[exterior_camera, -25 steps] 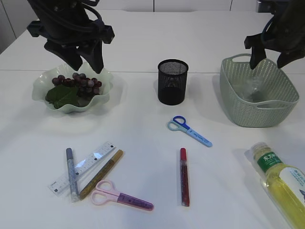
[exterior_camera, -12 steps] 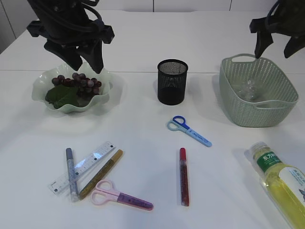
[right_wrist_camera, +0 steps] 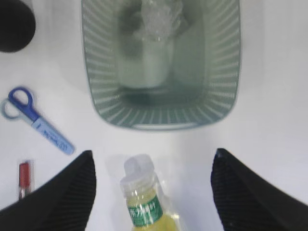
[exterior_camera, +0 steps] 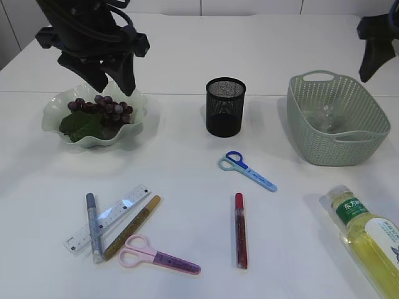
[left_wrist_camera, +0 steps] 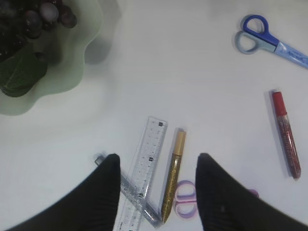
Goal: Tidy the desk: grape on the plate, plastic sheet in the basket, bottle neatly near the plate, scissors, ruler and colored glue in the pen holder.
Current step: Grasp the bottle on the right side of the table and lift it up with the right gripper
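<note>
Grapes (exterior_camera: 103, 107) lie on the pale green plate (exterior_camera: 53, 118), and my left gripper (exterior_camera: 111, 80) hangs open and empty high above the ruler and glue. A crumpled plastic sheet (right_wrist_camera: 161, 19) rests inside the green basket (exterior_camera: 336, 149). High above the basket's near side my right gripper (right_wrist_camera: 154, 153) stands open and empty. The bottle (exterior_camera: 368, 240) lies on its side at the front right. Blue scissors (exterior_camera: 246, 169), pink scissors (exterior_camera: 159, 256), a ruler (left_wrist_camera: 147, 168), and gold (left_wrist_camera: 174, 173), silver (exterior_camera: 93, 227) and red glue (exterior_camera: 240, 230) lie on the table. The black mesh pen holder (exterior_camera: 225, 107) looks empty.
The ruler, gold glue and silver glue overlap in a loose pile at the front left, with the pink scissors touching it. The bottle's lower end runs off the picture's front right edge.
My right gripper has risen out of the basket and drifted right, leaving the plastic sheet inside. The left arm has not moved.
</note>
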You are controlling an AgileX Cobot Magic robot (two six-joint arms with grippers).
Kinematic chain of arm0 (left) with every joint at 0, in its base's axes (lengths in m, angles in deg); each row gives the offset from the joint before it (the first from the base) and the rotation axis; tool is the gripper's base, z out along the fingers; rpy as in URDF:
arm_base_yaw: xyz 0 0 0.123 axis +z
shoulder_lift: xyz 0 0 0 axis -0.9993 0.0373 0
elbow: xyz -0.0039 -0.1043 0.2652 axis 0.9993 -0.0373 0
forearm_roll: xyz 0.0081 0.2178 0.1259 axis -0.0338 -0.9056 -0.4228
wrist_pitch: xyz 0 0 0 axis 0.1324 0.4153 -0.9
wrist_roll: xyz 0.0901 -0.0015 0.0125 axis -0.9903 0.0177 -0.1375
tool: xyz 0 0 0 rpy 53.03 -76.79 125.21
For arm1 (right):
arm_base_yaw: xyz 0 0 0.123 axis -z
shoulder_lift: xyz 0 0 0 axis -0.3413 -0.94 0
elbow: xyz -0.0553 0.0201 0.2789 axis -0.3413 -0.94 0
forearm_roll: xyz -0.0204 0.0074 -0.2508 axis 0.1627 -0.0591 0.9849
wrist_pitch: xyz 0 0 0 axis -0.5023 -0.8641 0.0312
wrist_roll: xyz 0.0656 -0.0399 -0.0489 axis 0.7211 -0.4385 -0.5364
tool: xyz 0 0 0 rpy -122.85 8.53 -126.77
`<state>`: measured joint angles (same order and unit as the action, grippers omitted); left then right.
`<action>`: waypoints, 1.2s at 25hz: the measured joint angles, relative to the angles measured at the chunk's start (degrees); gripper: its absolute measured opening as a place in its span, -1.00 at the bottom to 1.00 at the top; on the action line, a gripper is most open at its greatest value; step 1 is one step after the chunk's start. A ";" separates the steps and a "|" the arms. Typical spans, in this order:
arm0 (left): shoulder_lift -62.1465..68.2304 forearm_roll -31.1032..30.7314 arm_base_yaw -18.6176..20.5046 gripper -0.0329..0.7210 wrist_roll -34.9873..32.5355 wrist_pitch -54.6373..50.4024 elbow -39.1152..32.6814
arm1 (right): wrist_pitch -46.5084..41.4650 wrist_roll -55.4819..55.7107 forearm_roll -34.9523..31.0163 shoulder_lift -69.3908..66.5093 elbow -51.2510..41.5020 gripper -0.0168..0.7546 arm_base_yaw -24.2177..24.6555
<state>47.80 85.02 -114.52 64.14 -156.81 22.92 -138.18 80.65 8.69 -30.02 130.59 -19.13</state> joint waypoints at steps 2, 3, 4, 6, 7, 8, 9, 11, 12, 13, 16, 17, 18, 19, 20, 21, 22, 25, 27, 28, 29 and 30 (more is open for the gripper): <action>0.00 0.00 0.00 0.07 0.00 0.00 0.00 | 0.01 0.00 -0.92 4.98 -5.17 0.54 0.00; 0.00 0.00 0.00 0.07 0.00 0.00 0.00 | -0.03 0.00 -1.15 7.66 -7.83 0.54 0.00; 0.00 0.00 0.00 0.07 0.00 0.00 0.00 | -0.03 0.00 -1.41 10.26 -10.41 0.54 0.00; 0.00 0.00 0.00 0.07 0.00 0.00 0.00 | -0.03 0.00 -1.40 14.76 -15.07 0.54 0.00; 0.00 0.00 0.00 0.07 0.00 0.00 0.00 | -0.03 -0.12 -1.40 16.99 -17.66 0.54 0.00; 0.00 0.11 0.00 0.07 0.00 0.00 0.00 | -0.03 -0.23 -1.50 19.10 -20.35 0.54 0.00; 0.00 0.23 0.00 0.07 0.00 0.00 0.00 | -0.03 -0.20 -1.50 20.72 -22.63 0.54 0.00; 0.00 0.54 0.00 0.07 0.00 0.00 0.00 | -0.03 -0.39 -1.76 24.32 -28.00 0.54 0.00; 0.00 0.68 0.00 0.07 0.00 0.00 0.00 | -0.03 -0.63 -2.19 25.69 -30.54 0.54 0.00; 0.00 0.68 0.00 0.07 0.00 0.00 0.00 | -0.03 -1.21 -2.66 27.26 -32.51 0.54 0.00; 0.00 0.71 0.00 0.07 0.00 0.00 0.00 | -0.03 -3.60 -3.44 30.83 -38.40 0.54 -0.51; 0.00 0.80 0.00 0.07 0.00 0.00 0.00 | -0.03 -4.01 -3.58 31.54 -40.10 0.54 -0.93; 0.00 0.80 0.00 0.07 -0.23 0.00 0.00 | -0.03 -4.12 -3.58 31.84 -41.56 0.54 -1.57; 0.00 0.80 0.00 0.07 -0.35 0.00 0.00 | -0.03 -4.27 -3.58 31.97 -42.78 0.56 -2.31; 0.00 0.80 0.00 0.07 -0.45 0.00 0.00 | -0.03 -4.27 -3.58 31.97 -43.63 0.58 -3.08; 0.00 0.80 0.00 0.07 -0.57 0.00 0.00 | -0.03 -4.27 -3.58 31.97 -44.31 0.61 -3.79; 0.00 0.80 0.00 0.07 -0.68 0.00 0.00 | -0.03 -4.29 -3.58 31.97 -44.96 0.63 -4.22; 0.00 0.80 0.00 0.07 -1.02 0.00 0.00 | 0.09 -4.75 -2.55 31.97 -46.21 0.65 -5.42; 0.00 0.80 0.00 0.07 -1.07 0.00 0.00 | 0.29 -5.11 -1.18 31.97 -46.91 0.65 -5.50; 0.00 0.80 0.00 0.07 -1.07 0.00 0.00 | 0.29 -5.11 -0.04 31.97 -47.23 0.65 -5.50; 0.00 0.80 0.00 0.07 -1.16 0.00 0.00 | 0.29 -5.21 1.09 31.97 -47.35 0.65 -5.50; 0.00 0.80 0.00 0.07 -1.16 0.00 0.00 | 0.33 -5.32 1.68 31.74 -47.35 0.65 -5.50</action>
<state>47.80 85.82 -114.52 62.98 -156.81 22.92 -137.85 75.34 10.37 1.71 83.24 -24.64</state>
